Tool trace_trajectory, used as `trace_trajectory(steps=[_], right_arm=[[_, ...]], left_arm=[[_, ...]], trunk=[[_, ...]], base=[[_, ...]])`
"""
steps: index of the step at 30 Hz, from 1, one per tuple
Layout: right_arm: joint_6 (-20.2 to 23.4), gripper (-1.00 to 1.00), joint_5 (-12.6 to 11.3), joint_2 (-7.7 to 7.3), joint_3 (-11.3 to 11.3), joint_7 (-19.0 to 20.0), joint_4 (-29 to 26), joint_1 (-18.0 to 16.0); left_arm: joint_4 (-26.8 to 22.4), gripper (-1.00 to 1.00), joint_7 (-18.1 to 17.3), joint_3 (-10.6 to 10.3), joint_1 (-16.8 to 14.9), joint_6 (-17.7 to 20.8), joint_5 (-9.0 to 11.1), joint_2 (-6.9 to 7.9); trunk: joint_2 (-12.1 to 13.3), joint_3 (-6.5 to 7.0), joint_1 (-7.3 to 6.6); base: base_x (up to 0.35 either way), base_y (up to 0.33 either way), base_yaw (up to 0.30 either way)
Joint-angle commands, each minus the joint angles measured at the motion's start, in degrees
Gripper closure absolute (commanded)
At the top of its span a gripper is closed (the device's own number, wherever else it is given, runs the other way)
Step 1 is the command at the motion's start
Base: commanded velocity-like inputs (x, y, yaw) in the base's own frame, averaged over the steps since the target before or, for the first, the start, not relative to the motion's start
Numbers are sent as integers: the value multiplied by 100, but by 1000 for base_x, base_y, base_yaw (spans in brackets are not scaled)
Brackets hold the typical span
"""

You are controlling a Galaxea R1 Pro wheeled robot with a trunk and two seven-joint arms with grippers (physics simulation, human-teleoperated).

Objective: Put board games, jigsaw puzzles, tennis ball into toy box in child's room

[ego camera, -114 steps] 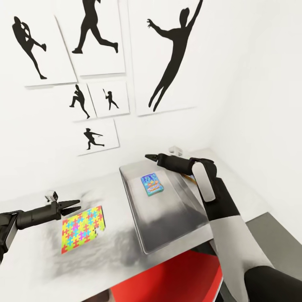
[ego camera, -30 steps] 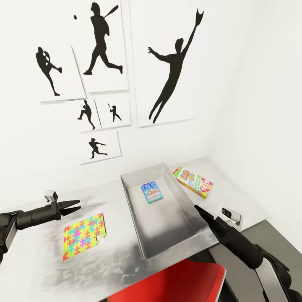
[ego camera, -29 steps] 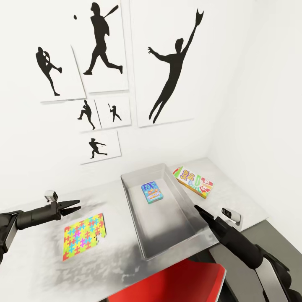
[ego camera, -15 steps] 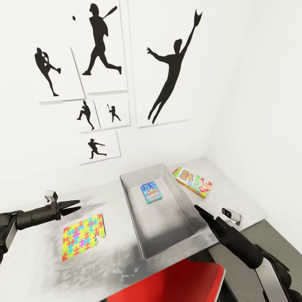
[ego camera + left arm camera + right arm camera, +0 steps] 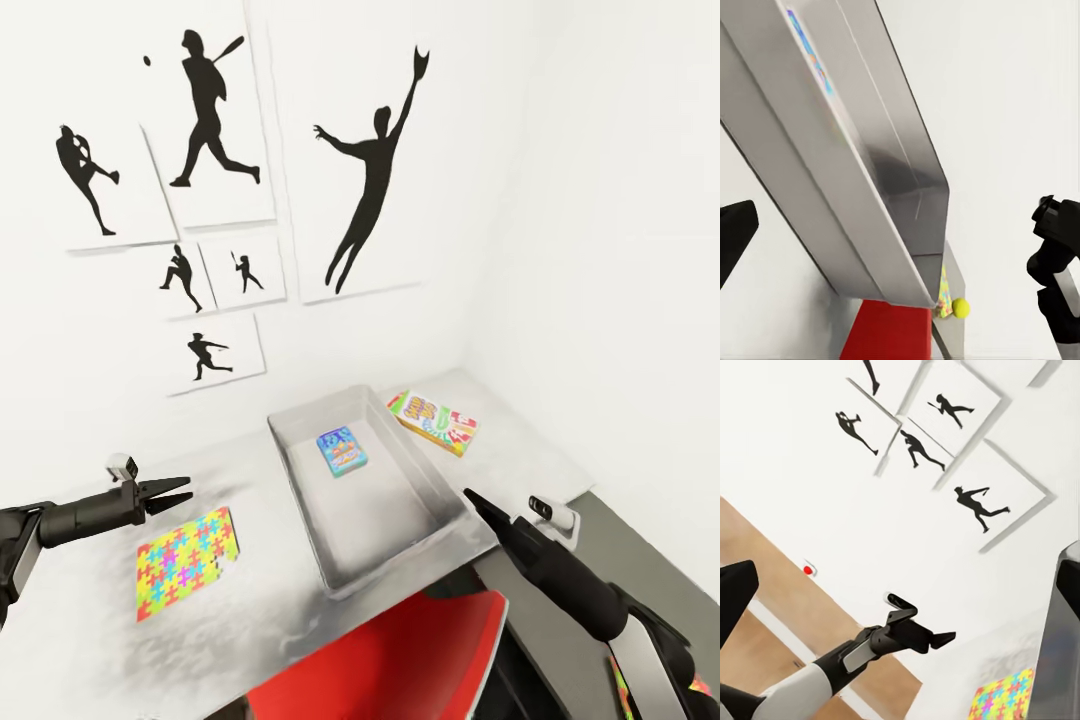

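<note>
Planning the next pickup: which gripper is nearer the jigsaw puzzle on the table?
Left. The left gripper hovers just beyond the jigsaw puzzle's far edge; the right gripper is across the toy box.

You see the left gripper (image 5: 945, 638) w/ fingers slightly parted, hovering near a bright jigsaw puzzle (image 5: 1003, 697). Beyond it, black baseball silhouette pictures (image 5: 979, 502) on a white wall. A grey toy box edge (image 5: 1061, 652) sits beside the puzzle.
</note>
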Motion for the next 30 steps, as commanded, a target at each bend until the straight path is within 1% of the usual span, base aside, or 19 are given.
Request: trace_trajectory(steps=[1,8,16,18,23,30], right_arm=[[31,-100,-32,0,0,2,0,-5],[-69,-100,-13,0,0,4,0,-5],[-138,-100,108,0,7,9,-7,-5],[-183,-100,129,0,8,11,-8,-5],[-210,-100,140,0,9,12,-7,-5],[-218,-100,145,0,13,13,-6,-5]], left_arm=[[0,-100,-24,2,-1,61,-4,2],[0,-100,-24,12,3,54,-4,10],[-1,-100,-24,16,4,52,-4,30],[-1,-100,-24,16,14,19,-4,85],[3,-100,-24,17,38,-152,12,150],[7,-100,-24,22,52,-235,108,201]], trunk=[[-12,-4,2],[-12,45,2],[-12,107,2],[-12,124,2],[-12,166,2],[-12,225,2]], base=[[-133,81,-199],[-56,35,-200],[-9,89,-184],[-2,55,-169],[-1,23,-166],[0,5,-164]])
